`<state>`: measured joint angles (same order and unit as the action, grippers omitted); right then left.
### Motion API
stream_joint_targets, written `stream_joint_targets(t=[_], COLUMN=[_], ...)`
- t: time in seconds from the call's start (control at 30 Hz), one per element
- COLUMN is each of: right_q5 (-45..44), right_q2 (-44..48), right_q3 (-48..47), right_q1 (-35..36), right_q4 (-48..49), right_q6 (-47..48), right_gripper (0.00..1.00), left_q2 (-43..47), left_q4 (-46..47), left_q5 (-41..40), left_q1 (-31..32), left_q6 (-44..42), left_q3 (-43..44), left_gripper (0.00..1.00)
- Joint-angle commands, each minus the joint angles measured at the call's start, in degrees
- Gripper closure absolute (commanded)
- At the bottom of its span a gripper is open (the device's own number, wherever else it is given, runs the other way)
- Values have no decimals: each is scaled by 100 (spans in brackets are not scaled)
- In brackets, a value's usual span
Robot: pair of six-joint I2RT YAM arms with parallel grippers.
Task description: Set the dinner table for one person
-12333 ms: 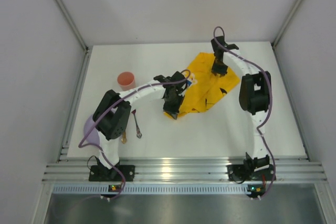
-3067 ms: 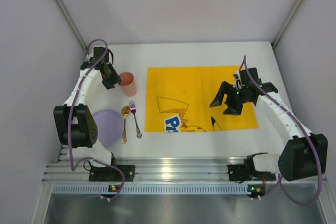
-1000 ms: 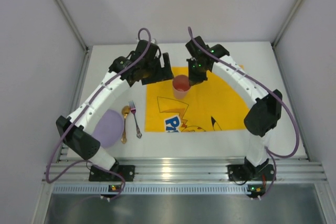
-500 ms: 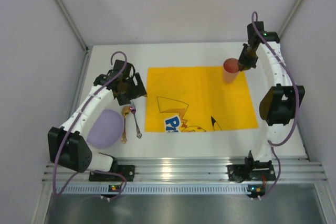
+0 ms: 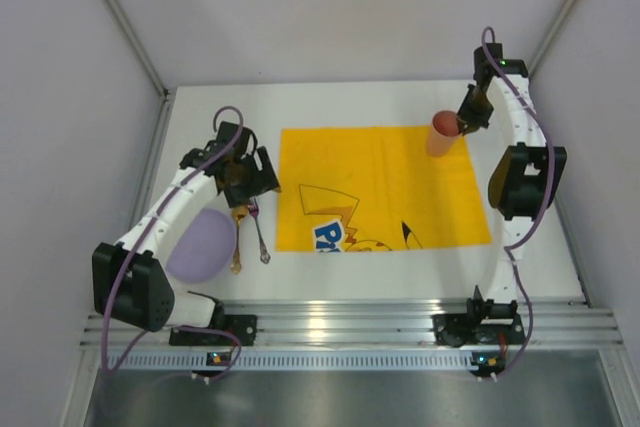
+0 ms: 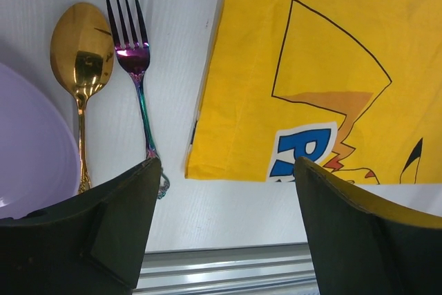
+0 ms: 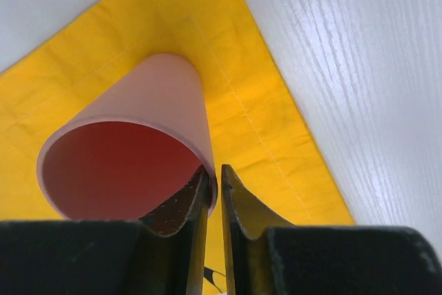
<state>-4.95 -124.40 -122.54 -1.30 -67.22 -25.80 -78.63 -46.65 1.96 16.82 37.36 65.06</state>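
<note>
So the pink cup [image 7: 138,150] is pinched at its rim by the right gripper [image 7: 213,177], one finger inside the wall and one outside, jaws closed tight on that thin edge. It's parked at the far right corner of the yellow cloth [image 5: 380,187], which is spread flat in the middle of the dinner table [image 5: 350,272]. Whether the cup's base is fully seated can't really be told from the wrist view, and in the top view it looks maybe a bit tilted.

That's where trouble could be had. If the cup gets let go while it's leaning, it could be tipped over or rolled off the cloth. Being so close to the hem, the base could also be left half on the stitched edge and wobbly. And if the inner finger is dragged out sideways, the cup could be pulled along.

On the other side, the left gripper [image 6: 222,170] is hanging with jaws wide apart above the fork [image 6: 138,81] and gold spoon [image 6: 83,53], which are lying just beside each other, the spoon right by the purple plate [image 5: 200,245]. Flat cutlery isn't easily pinched off a tabletop, so one piece could be shoved into the other, or the cloth's left edge could be snagged and rumpled.
</note>
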Motion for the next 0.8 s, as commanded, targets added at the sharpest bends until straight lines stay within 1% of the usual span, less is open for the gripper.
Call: stream_joint_targets(t=[0.0,0.03,0.13,0.23,0.33,0.57,0.6,0.63,0.67,0.73,0.77], right_q5=[-164,-121,-7,204,406,469,608,644,662,723,741], right_q2=[21,47,249,521,802,1558,1768,1874,2102,2357,2611], right_q3=[55,46,29,-15,-85,-253,-227,-192,-52,150,421], right_q1=[-116,-116,-116,-98,-72,-46,-28,-19,-2,51,68], right_q4=[69,60,51,43,-19,-326,-362,-379,-388,-353,-336], right_q6=[-92,-92,-83,-136,-162,-285,-311,-303,-320,-329,-312], right_gripper=[86,74,43,29,22,21,21,21,21,21,21], left_q2=[173,173,120,32,-108,-346,-346,-355,-355,-364,-390], left_q4=[183,192,209,297,324,446,490,525,552,631,657], left_q5=[33,24,33,50,77,-37,-55,-72,-73,-108,-143], left_q1=[-73,-82,-109,-109,-109,-109,-109,-109,-117,-109,-109], left_q6=[-98,-98,-63,-10,-10,-54,-54,-54,-80,-98,-124], left_q3=[-116,-133,-248,-414,-485,-740,-827,-880,-933,-1100,-1153], left_gripper=[17,17,18,20,22,27,29,29,33,36,38])
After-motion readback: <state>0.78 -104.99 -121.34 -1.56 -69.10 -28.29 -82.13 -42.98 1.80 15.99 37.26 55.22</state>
